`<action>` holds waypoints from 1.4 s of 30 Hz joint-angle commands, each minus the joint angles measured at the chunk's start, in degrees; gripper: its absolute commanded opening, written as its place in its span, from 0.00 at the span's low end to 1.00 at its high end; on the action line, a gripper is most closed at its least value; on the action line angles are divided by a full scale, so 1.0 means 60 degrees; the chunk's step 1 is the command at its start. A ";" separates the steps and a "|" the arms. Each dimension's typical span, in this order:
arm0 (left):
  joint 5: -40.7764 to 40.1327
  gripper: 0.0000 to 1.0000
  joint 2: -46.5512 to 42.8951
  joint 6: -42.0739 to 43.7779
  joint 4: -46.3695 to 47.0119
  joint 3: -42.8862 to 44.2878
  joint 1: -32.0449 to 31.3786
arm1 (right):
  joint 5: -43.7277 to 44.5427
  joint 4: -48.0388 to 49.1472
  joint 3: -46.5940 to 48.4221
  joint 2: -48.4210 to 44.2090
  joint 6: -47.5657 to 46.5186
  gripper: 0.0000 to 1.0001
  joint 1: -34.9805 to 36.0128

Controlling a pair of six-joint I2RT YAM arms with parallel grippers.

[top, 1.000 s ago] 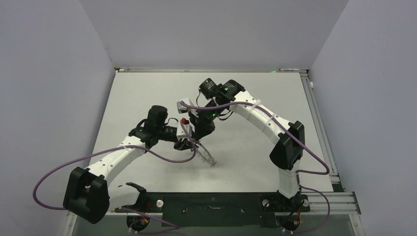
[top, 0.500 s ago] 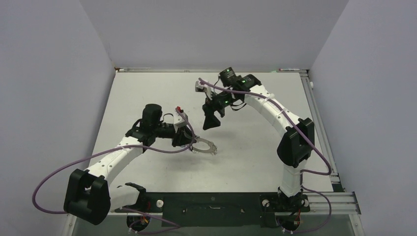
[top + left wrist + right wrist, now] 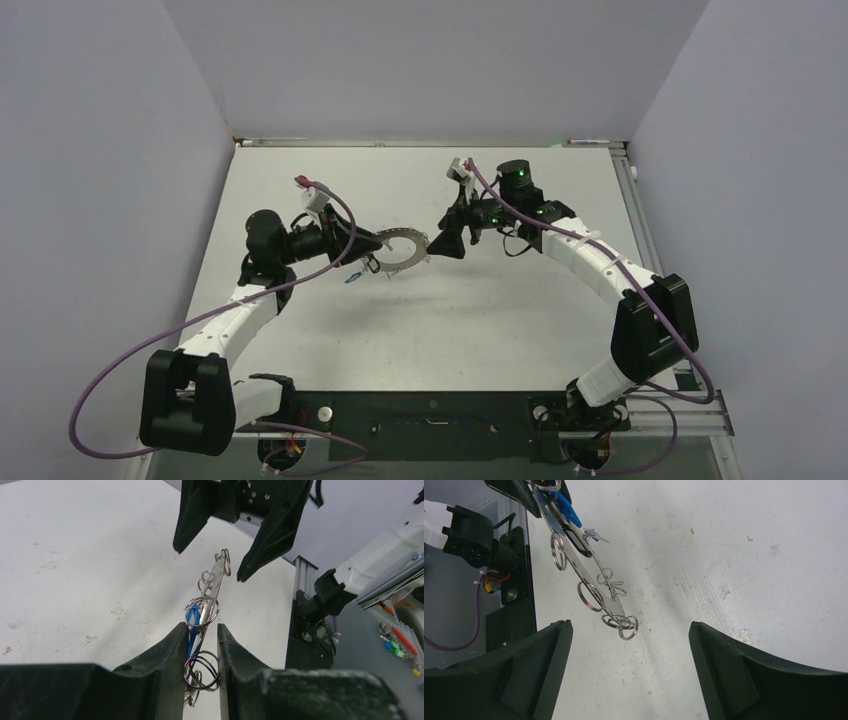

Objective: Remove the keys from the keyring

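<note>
The keyring (image 3: 412, 240), a flat grey metal ring with small wire loops on its rim, hangs in the air above the table's middle. My left gripper (image 3: 372, 252) is shut on its near edge. In the left wrist view the keyring (image 3: 212, 582) stands edge-on between the fingers (image 3: 170, 650), with a blue-headed key (image 3: 193, 621) against it. In the top view that key (image 3: 352, 278) dangles below. My right gripper (image 3: 438, 243) is open at the ring's far rim. From the right wrist, the keyring (image 3: 584, 565) ends just short of the open gripper (image 3: 630, 625), touching neither finger.
The white table (image 3: 480, 320) lies below both arms, with grey walls on three sides. An aluminium rail (image 3: 650, 250) runs along its right edge. Purple cables loop off both arms.
My left gripper closed on the keyring and raised it up and toward the back. My right gripper let go, opened wide, swung away toward the back and right and now faces the ring's far rim.
</note>
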 commanded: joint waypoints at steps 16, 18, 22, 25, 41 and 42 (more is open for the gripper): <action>-0.0590 0.00 0.1551 -0.8848 0.9228 -0.0569 0.1297 | -0.0811 1.1950 -0.2340 0.0481 0.8179 0.79 0.0793; -0.0656 0.00 0.1625 -0.9065 0.9486 -0.0592 0.1300 | -0.0728 1.2002 -0.2285 0.0594 0.8251 0.76 0.0959; -0.0820 0.00 0.1670 -0.9271 0.9581 -0.0670 0.1288 | -0.0578 1.2282 -0.2312 0.0873 0.8562 0.65 0.1261; -0.0837 0.00 0.1733 -0.9282 0.9548 -0.0709 0.1305 | -0.0518 1.2534 -0.2335 0.0988 0.8803 0.49 0.1299; -0.0372 0.95 0.0620 -0.3045 0.2208 -0.0010 0.1957 | 0.0164 0.1149 0.0975 0.0210 0.2115 0.05 0.0816; -0.0428 0.97 0.0421 -0.2104 0.1289 0.0206 0.1993 | 0.0458 0.0143 0.1351 0.0262 0.1465 0.05 0.0799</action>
